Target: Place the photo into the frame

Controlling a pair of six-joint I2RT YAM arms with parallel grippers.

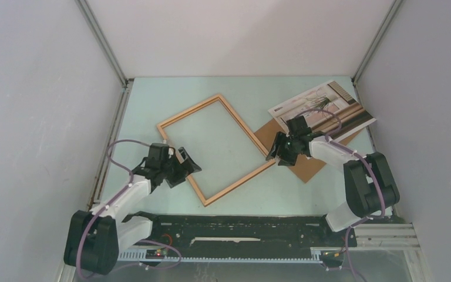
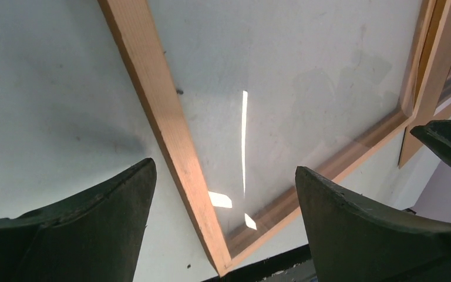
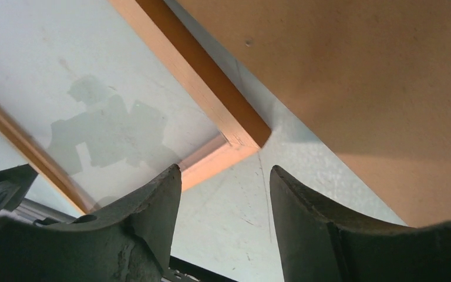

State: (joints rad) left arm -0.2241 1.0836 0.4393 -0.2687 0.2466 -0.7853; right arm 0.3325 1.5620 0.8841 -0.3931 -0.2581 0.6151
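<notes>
Now, starting at the left gripper: wide apart at the jaws, clamped on nothing, poised over the near-left rail of the frame, with that rail running up between the fingers in the left wrist view; contact with the wood impossible to tell. Next, at the right gripper: likewise parted and empty, with only bare table in the gap, just short of the frame's right corner. Out from there, flat on the table and turned corner-on like a diamond, the frame itself, pale tabletop visible within its rails. Just right of that corner, the brown backing board. Farther back, at the far right of the table, the photo, lying partly over the board, wholly outside the frame.
</notes>
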